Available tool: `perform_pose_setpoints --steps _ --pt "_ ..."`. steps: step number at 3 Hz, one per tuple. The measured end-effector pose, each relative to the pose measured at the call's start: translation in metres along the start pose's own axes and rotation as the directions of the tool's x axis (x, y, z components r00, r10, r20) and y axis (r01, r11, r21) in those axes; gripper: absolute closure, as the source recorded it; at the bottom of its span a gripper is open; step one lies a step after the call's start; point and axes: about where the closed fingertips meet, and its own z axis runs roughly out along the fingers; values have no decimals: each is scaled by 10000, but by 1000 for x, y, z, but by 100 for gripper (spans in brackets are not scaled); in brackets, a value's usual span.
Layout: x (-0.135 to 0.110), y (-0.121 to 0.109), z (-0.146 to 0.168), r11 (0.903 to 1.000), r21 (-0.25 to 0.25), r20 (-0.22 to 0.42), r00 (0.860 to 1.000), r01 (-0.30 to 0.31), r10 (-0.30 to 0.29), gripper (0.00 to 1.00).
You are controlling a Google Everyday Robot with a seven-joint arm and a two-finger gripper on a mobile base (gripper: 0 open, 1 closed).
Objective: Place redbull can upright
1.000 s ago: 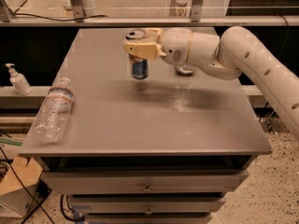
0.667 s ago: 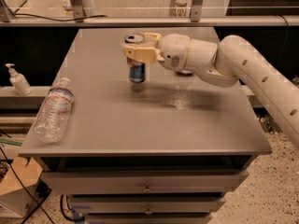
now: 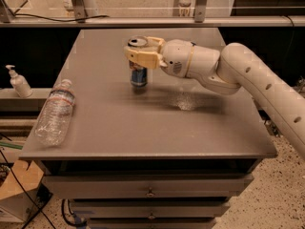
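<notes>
Grey table [image 3: 143, 128] fills the middle of the frame. At upper centre the gripper [image 3: 138, 56] is opening around the top of an upright can [image 3: 138, 75]; its white arm [image 3: 248, 75] stretches to the right edge, barring that side. A water bottle [image 3: 55, 111] lies flat along the table's left edge. The tabletop's centre and lower part lie bare, open from the front

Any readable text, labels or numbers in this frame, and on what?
None can be read.
The redbull can, with the gripper opening around its upper half: red mark, letters too blurred.
The water bottle label: print too blurred.
The pump bottle: no text visible.
</notes>
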Motion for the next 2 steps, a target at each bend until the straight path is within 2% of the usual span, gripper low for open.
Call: perform_pose_setpoints --steps 1,2 --pt "4 2 2 9999 -54 89 9999 -128 129 13" --pt "8 3 2 9998 -40 111 9997 -198 199 0"
